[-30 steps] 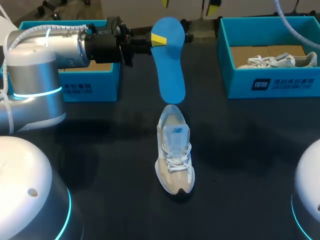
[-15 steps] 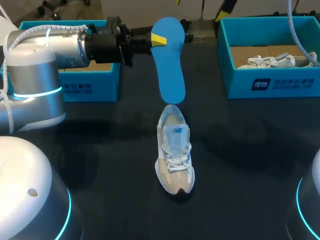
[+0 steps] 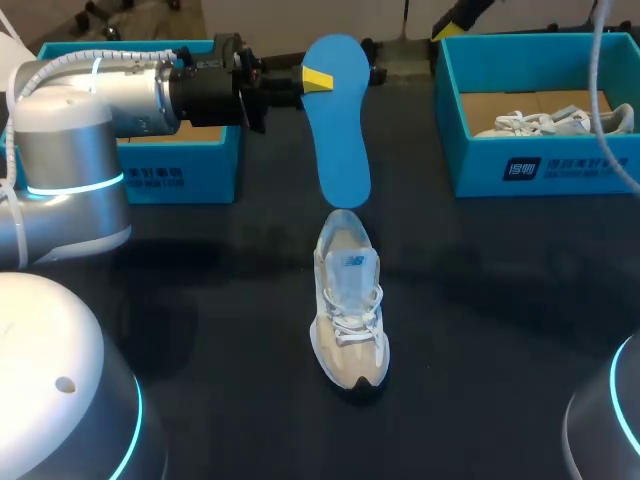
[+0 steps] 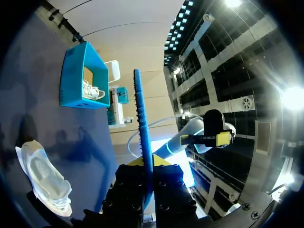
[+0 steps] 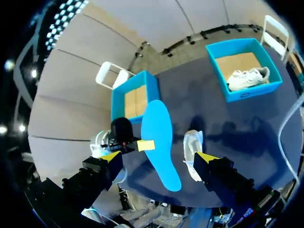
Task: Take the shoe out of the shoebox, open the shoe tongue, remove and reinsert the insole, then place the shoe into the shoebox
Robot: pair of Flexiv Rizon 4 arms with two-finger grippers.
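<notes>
One blue insole (image 3: 338, 120) is pinched at heel end in left gripper (image 3: 318, 78); sneaker (image 3: 350, 300) lies below jaws. Right gripper (image 5: 159, 159) is wide open, empty. Reinsert step, prob.; next, feed toe into sneaker opening.

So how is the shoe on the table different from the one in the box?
The table shoe stands upright in the open, toe toward the robot; the boxed shoe lies crosswise inside a shoebox. The table shoe shows beige; the boxed shoe looks whiter. Both are laced sneakers.
</notes>
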